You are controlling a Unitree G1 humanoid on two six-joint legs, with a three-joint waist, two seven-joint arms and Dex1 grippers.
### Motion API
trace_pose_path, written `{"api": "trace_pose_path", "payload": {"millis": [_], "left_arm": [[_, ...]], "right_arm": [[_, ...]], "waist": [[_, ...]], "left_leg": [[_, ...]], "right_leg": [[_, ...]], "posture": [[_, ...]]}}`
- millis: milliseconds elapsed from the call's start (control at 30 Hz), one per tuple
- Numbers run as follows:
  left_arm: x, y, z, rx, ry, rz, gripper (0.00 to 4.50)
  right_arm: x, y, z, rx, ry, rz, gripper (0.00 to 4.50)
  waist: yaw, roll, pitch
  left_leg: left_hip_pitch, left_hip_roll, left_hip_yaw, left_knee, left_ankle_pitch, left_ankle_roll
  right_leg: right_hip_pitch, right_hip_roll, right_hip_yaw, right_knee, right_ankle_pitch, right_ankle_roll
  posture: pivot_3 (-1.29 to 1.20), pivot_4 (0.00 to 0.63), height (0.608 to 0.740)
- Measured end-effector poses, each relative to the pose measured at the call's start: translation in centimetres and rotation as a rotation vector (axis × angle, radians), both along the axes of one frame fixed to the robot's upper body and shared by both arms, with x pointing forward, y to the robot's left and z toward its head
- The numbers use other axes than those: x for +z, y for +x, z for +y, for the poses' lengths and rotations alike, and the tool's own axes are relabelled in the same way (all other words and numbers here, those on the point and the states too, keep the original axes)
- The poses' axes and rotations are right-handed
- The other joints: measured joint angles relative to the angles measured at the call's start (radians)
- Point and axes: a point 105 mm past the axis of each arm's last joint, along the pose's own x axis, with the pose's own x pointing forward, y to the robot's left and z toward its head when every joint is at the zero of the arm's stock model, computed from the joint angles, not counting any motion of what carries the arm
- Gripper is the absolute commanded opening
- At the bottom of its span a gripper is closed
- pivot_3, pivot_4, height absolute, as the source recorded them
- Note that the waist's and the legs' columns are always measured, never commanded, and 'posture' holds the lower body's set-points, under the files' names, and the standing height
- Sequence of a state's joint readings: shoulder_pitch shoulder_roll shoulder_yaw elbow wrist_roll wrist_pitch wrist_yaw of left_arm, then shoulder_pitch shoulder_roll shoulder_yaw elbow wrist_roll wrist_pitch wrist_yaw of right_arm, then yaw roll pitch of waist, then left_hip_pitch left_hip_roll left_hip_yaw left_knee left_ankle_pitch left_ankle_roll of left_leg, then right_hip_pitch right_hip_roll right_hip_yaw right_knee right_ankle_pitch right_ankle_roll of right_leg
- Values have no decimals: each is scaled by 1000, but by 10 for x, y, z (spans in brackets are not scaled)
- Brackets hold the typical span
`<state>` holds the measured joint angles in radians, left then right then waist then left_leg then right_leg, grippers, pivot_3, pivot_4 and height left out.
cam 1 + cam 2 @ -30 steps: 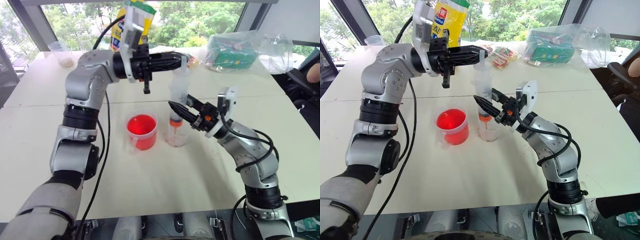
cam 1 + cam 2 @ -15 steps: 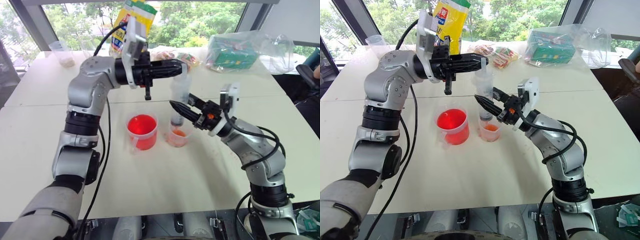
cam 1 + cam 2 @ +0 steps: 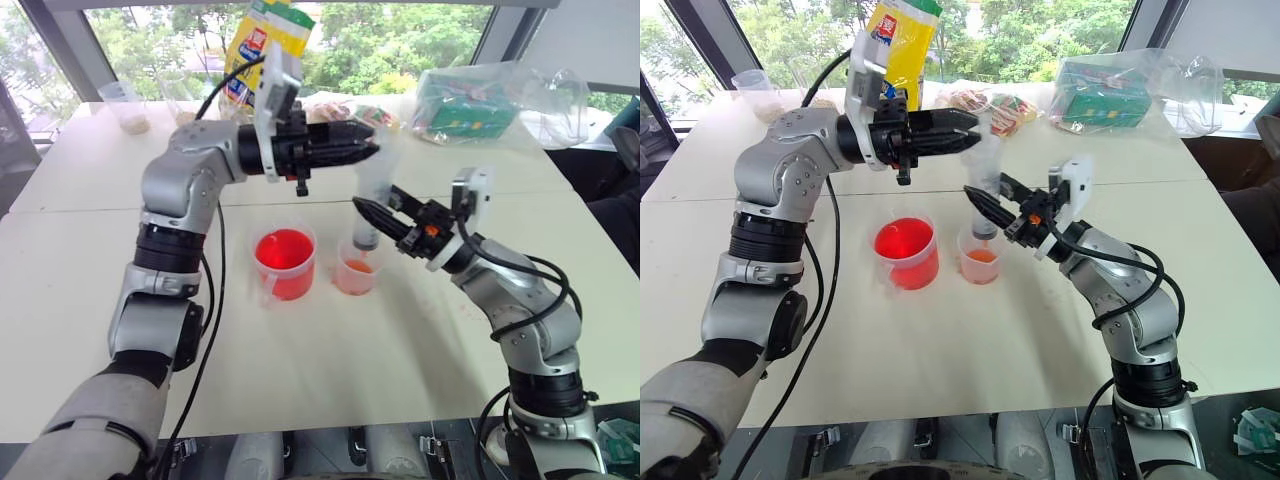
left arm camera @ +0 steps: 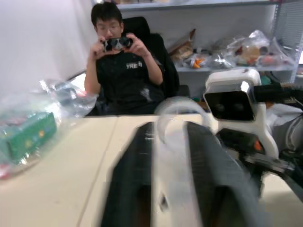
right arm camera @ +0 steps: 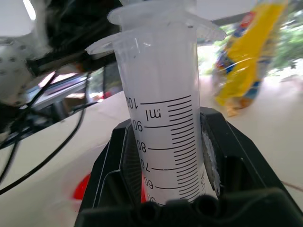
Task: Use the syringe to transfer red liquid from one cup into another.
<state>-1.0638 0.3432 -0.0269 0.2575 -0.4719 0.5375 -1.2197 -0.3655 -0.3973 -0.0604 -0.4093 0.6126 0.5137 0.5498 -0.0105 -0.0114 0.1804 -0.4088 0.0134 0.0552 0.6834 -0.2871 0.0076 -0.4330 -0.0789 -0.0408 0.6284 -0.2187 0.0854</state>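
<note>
At the centre of the frame, the right gripper point(image 3: 983, 203) clenched the syringe point(image 3: 986, 190) upright over the small cup point(image 3: 980, 262). The left gripper point(image 3: 970, 130) sat at the plunger top; whether it gripped, I cannot tell. Any sideways tug risked dripping red liquid point(image 3: 982, 256) or toppling that cup.

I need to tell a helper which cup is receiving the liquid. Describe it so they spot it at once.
On the white table, find the red handled cup. Beside it, under the upright syringe, stands the small clear cup: shorter, handleless, holding only a little orange-red liquid.
</note>
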Motion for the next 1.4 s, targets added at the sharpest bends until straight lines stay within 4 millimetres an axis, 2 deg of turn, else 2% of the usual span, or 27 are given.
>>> {"api": "trace_pose_path", "payload": {"millis": [133,167,333,433,500,567,700,833,867,933,1000,1133,1267,1300,1400], "left_arm": [[-2,2,4,18,11,24,4369],[-1,4,7,30,11,21,4482],[12,10,36,124,-14,3,4482],[23,10,59,179,-38,1,4482],[23,5,69,194,-38,9,4482],[13,1,77,209,-13,40,4482],[-2,-6,82,212,21,77,4482],[-11,-14,82,221,49,73,4482],[-14,-15,82,225,58,74,4482],[-21,-18,82,225,70,84,4482],[-25,-20,82,226,76,91,4482],[-26,-24,83,239,88,76,4482],[-30,-29,82,239,91,88,4482],[-31,-30,81,238,93,89,4482],[-34,-34,80,241,95,101,4482]], "right_arm": [[-3,-2,3,12,28,0,1390],[-4,-3,4,16,28,2,1390],[-17,-4,7,33,26,36,1390],[-18,-2,6,26,22,38,1390],[-15,-1,6,20,39,45,1390],[-2,5,1,-7,90,57,1390],[31,17,-12,-95,120,78,1390],[70,27,-43,-254,115,178,1390],[72,29,-51,-295,92,219,1390],[64,34,-68,-379,32,333,1390],[43,38,-84,-443,-14,482,1390],[-10,37,-112,-551,-150,713,1390],[-66,32,-120,-562,-241,940,1390],[-75,31,-122,-564,-251,975,1390],[-78,32,-124,-557,-240,985,1390]], "waist": [[-4,0,0],[-3,0,0],[-4,0,0],[-2,0,0],[-2,0,0],[-2,0,0],[0,0,0],[1,0,1],[1,0,1],[0,0,1],[-1,0,1],[0,0,1],[-5,0,1],[-5,1,1],[-3,0,1]], "left_leg": [[0,0,0,0,0,0],[0,1,0,0,0,0],[0,1,0,0,0,0],[0,1,0,0,0,0],[0,1,0,0,0,0],[0,1,0,0,0,0],[0,1,0,1,0,0],[0,1,-1,0,0,0],[0,1,0,0,0,0],[0,1,0,0,0,0],[0,1,1,0,0,0],[-1,1,1,0,-1,1],[-1,1,2,0,-1,1],[-1,1,2,0,-1,1],[-1,1,1,0,-1,1]], "right_leg": [[0,1,0,0,0,0],[0,1,0,0,0,0],[0,1,0,0,0,0],[0,1,0,0,0,0],[0,0,0,0,0,0],[0,-1,0,1,0,0],[0,-1,0,1,0,0],[0,-2,0,1,0,-1],[0,-2,0,1,0,-1],[0,-2,0,0,-1,-2],[0,-2,0,0,-2,-4],[0,-2,1,-1,-1,-3],[-1,-1,1,-1,0,-1],[-1,-1,1,-1,0,-1],[-1,0,1,-1,0,0]], "posture": [[0,150,740],[0,150,740],[0,150,740],[0,150,740],[0,150,740],[0,150,740],[0,150,740],[0,150,740],[0,150,740],[0,150,740],[0,150,740],[0,150,740],[0,150,740],[0,150,740],[0,150,740]]}}
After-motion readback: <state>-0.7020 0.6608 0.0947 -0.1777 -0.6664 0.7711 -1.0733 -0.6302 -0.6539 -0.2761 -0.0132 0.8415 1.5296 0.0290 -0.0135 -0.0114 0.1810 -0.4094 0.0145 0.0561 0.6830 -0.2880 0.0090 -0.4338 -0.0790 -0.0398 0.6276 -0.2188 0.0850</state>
